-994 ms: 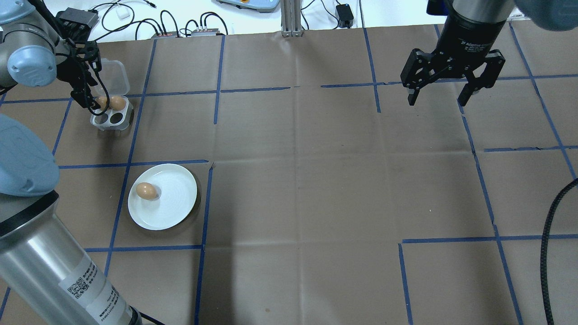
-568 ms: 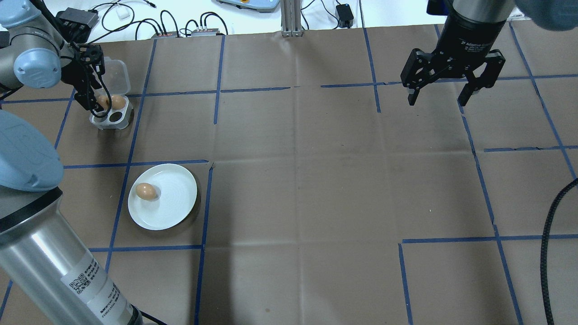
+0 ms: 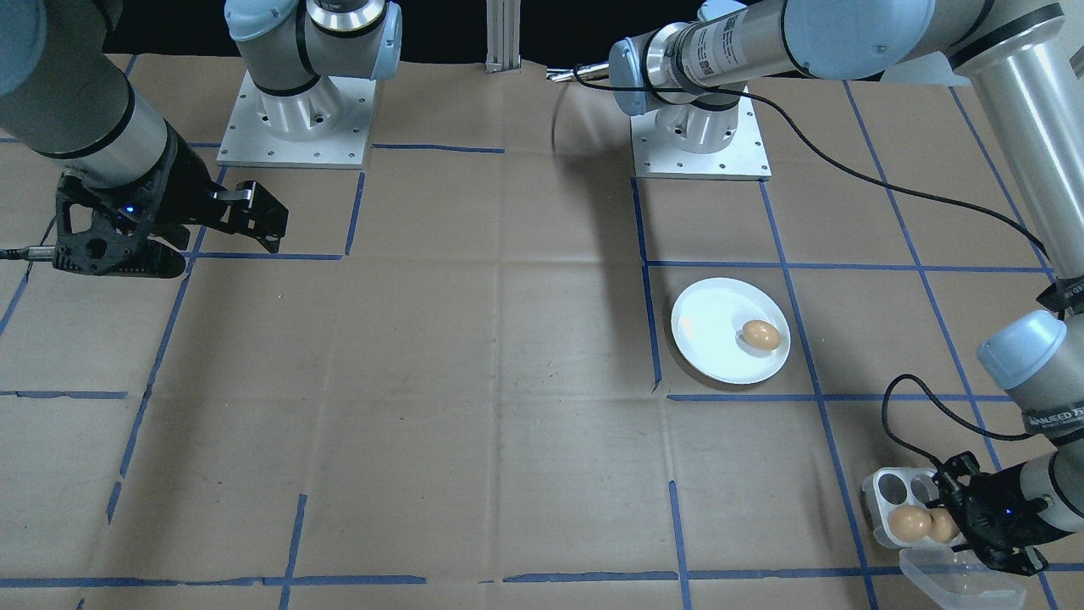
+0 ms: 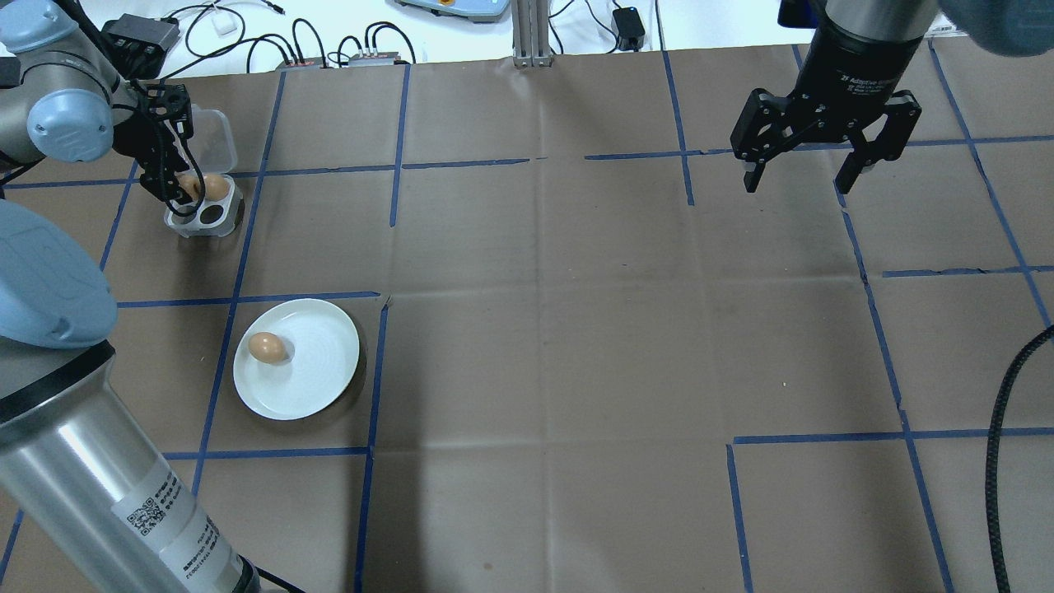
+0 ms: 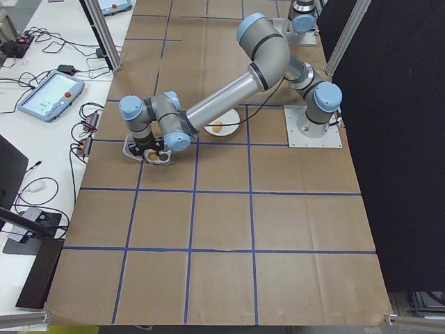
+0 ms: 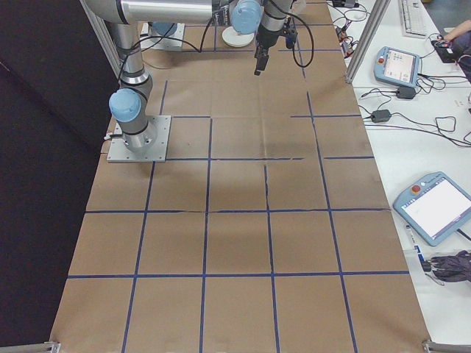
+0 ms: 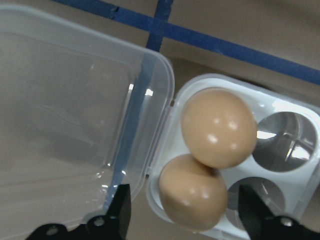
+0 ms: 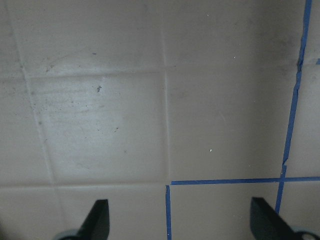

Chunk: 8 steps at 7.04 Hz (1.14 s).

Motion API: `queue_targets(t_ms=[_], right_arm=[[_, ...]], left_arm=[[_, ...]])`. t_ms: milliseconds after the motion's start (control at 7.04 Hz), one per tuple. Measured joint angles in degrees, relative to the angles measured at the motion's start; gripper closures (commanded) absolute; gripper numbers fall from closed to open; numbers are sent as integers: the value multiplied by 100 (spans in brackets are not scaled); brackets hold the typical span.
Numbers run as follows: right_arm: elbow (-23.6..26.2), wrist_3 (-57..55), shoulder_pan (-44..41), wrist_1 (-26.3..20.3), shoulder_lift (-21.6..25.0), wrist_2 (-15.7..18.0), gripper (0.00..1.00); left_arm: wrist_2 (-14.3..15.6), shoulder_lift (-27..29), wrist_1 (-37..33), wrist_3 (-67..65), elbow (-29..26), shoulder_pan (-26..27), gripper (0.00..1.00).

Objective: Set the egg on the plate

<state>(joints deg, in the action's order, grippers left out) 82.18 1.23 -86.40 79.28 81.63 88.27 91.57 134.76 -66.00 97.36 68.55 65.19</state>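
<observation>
The white plate (image 4: 325, 366) lies at the left of the table with one brown egg (image 4: 266, 347) on it; the front view shows the same plate (image 3: 707, 326) and egg (image 3: 760, 335). Beyond it, a small egg tray (image 4: 216, 217) holds two brown eggs (image 7: 219, 127) (image 7: 192, 192) side by side. My left gripper (image 7: 185, 215) is open, with its fingers on either side of the nearer tray egg and not touching it. It also shows over the tray (image 4: 177, 185). My right gripper (image 4: 797, 185) hangs open and empty at the far right.
The tray's clear lid (image 7: 65, 115) lies folded open beside the cups. Two tray cups (image 7: 282, 142) are bare. Cables and boxes (image 4: 305, 49) lie past the table's far edge. Blue tape lines cross the brown table cover (image 4: 576, 329).
My left gripper has come down closer over the tray's eggs and its arm has shifted slightly. The right arm, the plate and its egg have not moved.
</observation>
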Motion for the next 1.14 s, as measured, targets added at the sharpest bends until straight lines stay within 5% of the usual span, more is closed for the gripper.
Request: queue_targets(t_ms=[284, 1136], right_arm=[[0, 0, 0, 0, 0, 2, 0], [0, 0, 0, 0, 1, -2, 0]], left_arm=[[1, -24, -1, -19, 6, 3, 100], [14, -1210, -852, -560, 605, 113, 100]])
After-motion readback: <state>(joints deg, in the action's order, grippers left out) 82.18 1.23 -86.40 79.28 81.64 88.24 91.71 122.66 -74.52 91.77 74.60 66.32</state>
